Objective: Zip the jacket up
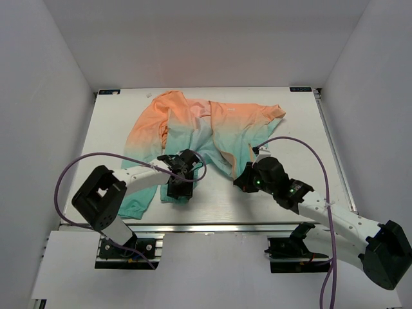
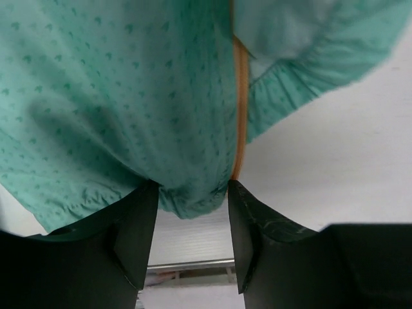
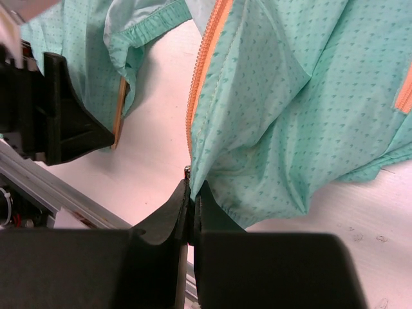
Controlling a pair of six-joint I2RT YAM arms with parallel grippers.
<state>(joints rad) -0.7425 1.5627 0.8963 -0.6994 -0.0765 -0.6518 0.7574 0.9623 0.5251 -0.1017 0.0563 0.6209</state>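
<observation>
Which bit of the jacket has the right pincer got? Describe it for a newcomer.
On the white table lies the jacket, orange at the far end fading to teal near the arms, front open. The right pincer is shut on the bottom corner of the teal panel on its side, where the orange zipper tape ends; the left pincer straddles the other panel's hem.

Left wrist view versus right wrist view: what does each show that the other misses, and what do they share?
Only the left wrist view: the left gripper up close, its fingers apart with the bunched teal hem between them.
Only the right wrist view: the right gripper pinched shut on the other front panel's bottom corner, at the zipper's end, and the strip of bare table separating the two panels.
Both: the jacket with its teal patterned fabric, an orange zipper edge, and the white table.
</observation>
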